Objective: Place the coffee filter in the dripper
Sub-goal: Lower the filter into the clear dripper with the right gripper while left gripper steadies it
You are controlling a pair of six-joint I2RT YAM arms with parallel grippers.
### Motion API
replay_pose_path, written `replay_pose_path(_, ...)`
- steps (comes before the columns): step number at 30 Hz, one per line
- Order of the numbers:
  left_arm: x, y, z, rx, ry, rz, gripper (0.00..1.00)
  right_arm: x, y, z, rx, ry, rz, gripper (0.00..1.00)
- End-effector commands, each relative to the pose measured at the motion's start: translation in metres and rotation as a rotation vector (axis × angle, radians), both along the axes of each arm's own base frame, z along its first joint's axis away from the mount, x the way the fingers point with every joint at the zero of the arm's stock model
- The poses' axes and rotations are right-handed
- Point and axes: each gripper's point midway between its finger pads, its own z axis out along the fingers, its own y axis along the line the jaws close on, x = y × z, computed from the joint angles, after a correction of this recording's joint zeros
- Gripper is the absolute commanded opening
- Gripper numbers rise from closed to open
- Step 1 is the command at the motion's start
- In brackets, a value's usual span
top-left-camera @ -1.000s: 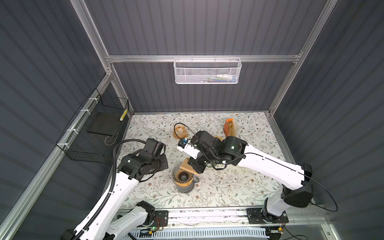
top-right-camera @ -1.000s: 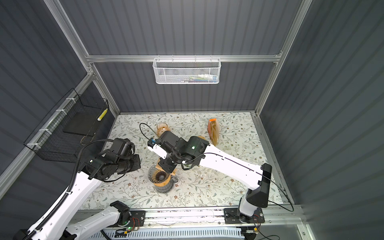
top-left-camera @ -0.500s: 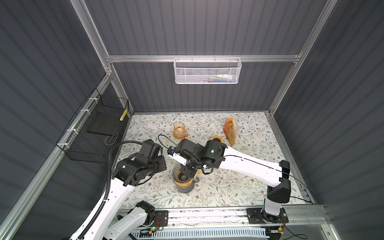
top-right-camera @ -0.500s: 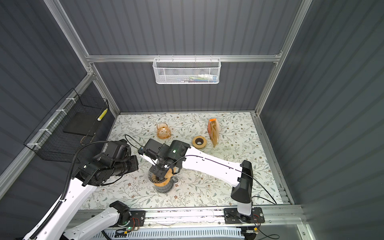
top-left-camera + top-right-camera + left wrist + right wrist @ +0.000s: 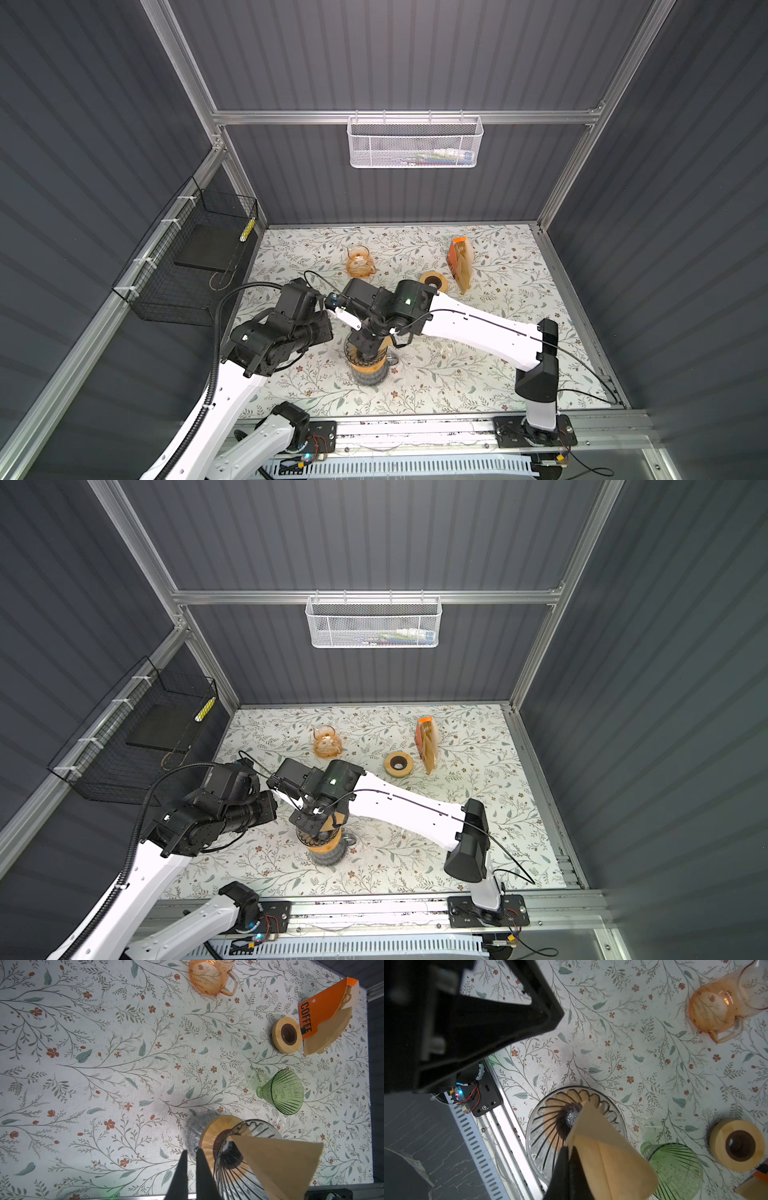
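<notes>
The right gripper (image 5: 569, 1152) is closed on a cone-shaped coffee filter (image 5: 608, 1159) of light brown paper. Its two dark fingers pinch the paper wall near the wide end. The coffee filter is tilted. Its pointed tip goes down into the mouth of the clear glass dripper (image 5: 544, 1126) with dark ribs, while the wide end stands out above the rim. I cannot tell if the tip touches the glass. The filter is not seated against the walls of the dripper.

The clear glass dripper sits in a round collar of pale wood (image 5: 212, 1132), and this collar rests on a clear ribbed glass vessel (image 5: 195, 1132). In both top views this stack stands near the front middle of the table with the flower-pattern cloth (image 5: 478, 374), and the right arm reaches across it from the right.

The left gripper (image 5: 192, 1152) is almost shut, with only a thin slit between its black fingers and nothing between them. It is above and to the left of the wooden collar, well clear of it.

A green ribbed glass dripper (image 5: 284, 1093) lies on its side on the cloth, near the stack. Further back there is a pale wooden ring with a dark centre (image 5: 287, 1034). Just beside it is an orange pack marked COFFEE (image 5: 324, 1007) with brown paper filters showing. An orange-tinted glass jug with a handle (image 5: 209, 978) stands well apart, toward the back of the table.
</notes>
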Motion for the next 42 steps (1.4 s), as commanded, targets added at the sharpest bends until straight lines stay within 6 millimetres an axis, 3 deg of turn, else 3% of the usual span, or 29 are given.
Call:
replay_pose_path(1,-0.001,-0.002,0.001,-0.004,-0.015,-0.029,0.11,-0.005,0.001,-0.007,-0.029,0.024,0.003,0.00)
replay_pose_path(7,0.000,-0.003,0.002,-0.009,-0.029,-0.029,0.12,-0.007,0.005,-0.010,-0.028,0.045,0.008,0.00)
replay_pose_path(13,0.004,-0.005,0.002,-0.012,-0.038,-0.033,0.11,-0.011,0.010,-0.008,-0.002,0.071,0.015,0.08)
replay_pose_path(19,0.007,-0.007,0.004,-0.021,-0.047,-0.033,0.11,-0.013,0.010,0.003,0.033,0.070,0.013,0.20)
replay_pose_path(25,0.016,-0.019,0.008,-0.049,-0.060,-0.063,0.11,-0.011,0.008,0.021,0.080,0.039,0.013,0.22)
replay_pose_path(33,0.025,-0.046,0.011,-0.120,-0.058,-0.160,0.11,-0.002,-0.009,0.041,0.147,0.003,-0.023,0.20)
replay_pose_path(42,0.022,-0.064,0.001,-0.170,-0.013,-0.239,0.11,0.034,-0.050,0.045,0.292,0.103,-0.201,0.17)
